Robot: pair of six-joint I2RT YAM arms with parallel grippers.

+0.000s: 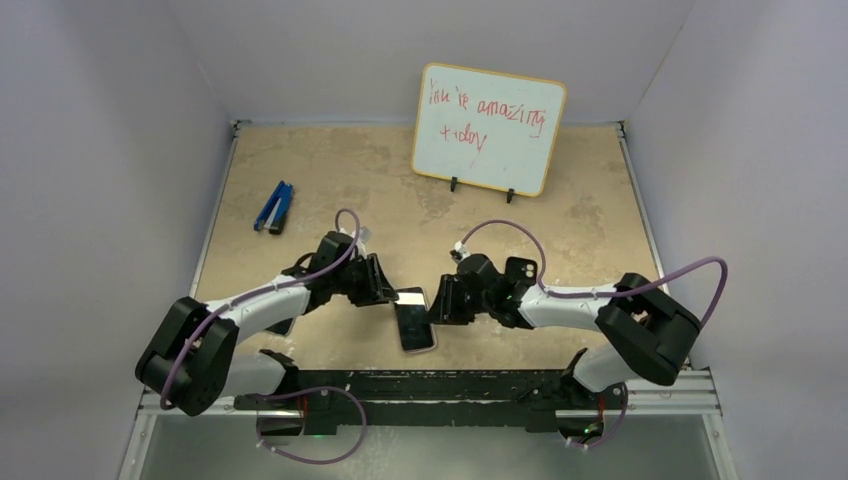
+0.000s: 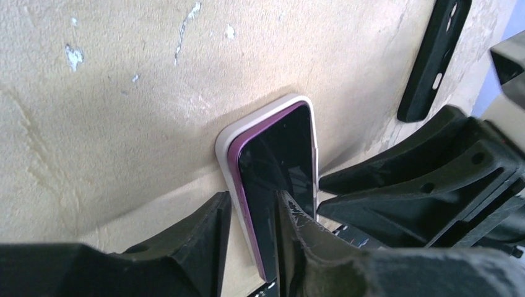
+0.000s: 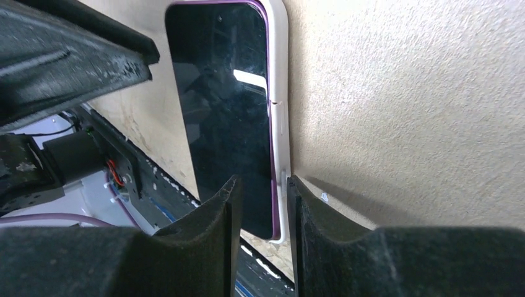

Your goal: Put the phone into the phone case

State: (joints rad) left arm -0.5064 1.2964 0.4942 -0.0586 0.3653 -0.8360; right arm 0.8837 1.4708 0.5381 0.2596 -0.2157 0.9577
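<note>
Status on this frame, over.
Left gripper, right gripper: jaws narrow, straddling opposite long edges, clamp unclear. Phone lies in white case, purple edge showing at left side. Black case lies apart, nothing blocking.

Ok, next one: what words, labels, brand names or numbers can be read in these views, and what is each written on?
"You're amazing today": red handwriting over two lines on the yellow-framed white dry-erase board.
Purple-edged phone with dark glass screen: no text shows.
White plastic phone case: no text shows.
Nothing else is readable in any view.
</note>
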